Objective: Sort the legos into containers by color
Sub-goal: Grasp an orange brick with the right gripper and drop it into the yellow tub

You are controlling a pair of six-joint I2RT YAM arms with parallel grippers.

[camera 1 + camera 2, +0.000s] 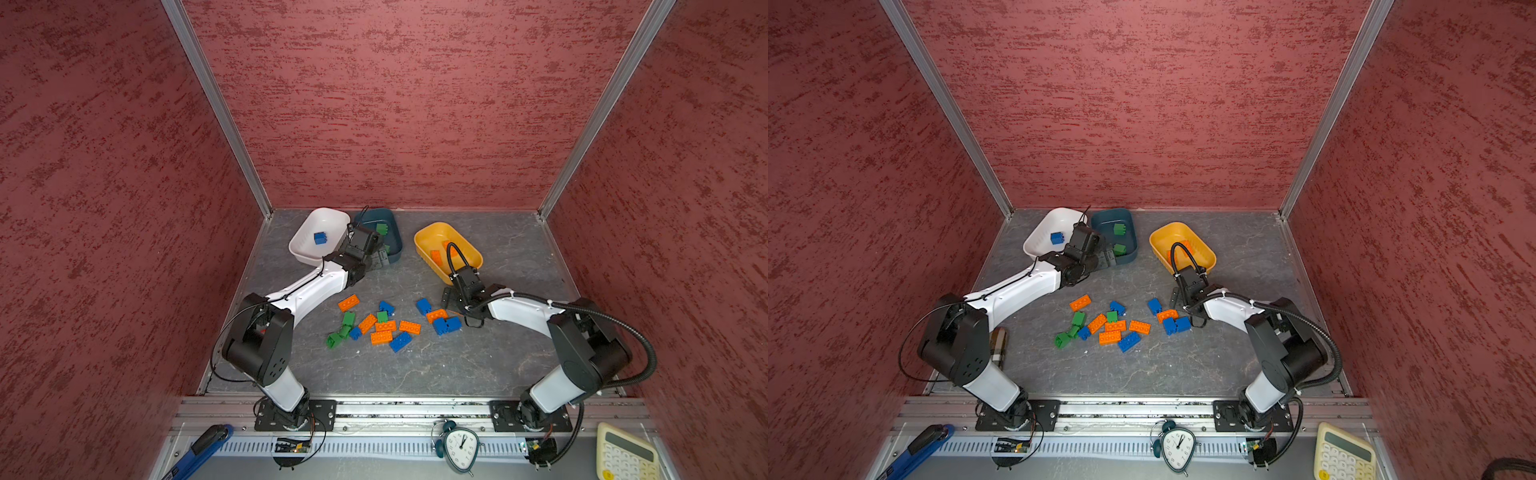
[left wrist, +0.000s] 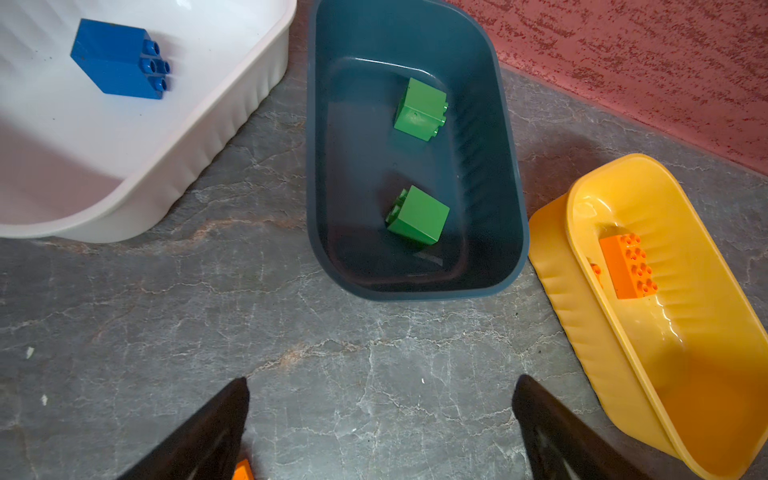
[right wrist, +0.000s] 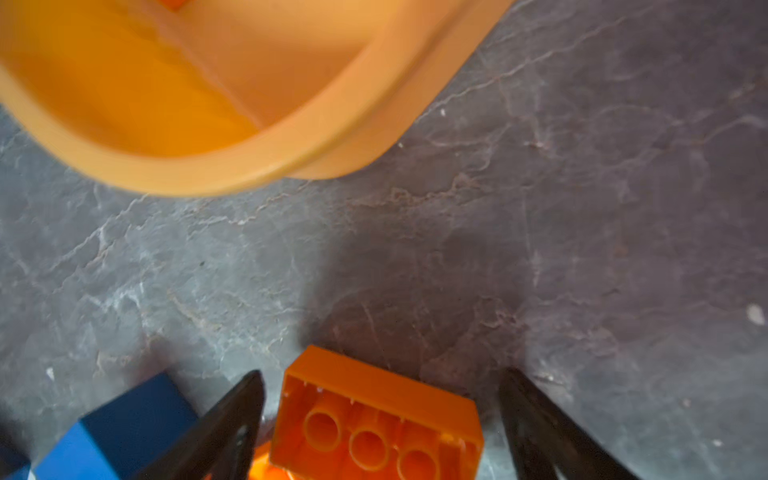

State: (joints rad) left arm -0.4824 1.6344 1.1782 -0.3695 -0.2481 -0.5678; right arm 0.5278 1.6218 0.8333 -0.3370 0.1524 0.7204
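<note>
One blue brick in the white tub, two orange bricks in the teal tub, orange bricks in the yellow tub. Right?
No: the left wrist view shows the teal tub holds two green bricks, not orange. The blue brick in the white tub and the orange bricks in the yellow tub stand.

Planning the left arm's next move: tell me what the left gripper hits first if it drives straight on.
Probably the near end wall of the dark teal tub, dead ahead of the open left gripper. Only bare table lies between; angled downward, it might touch the table first. Depth is unclear.
</note>
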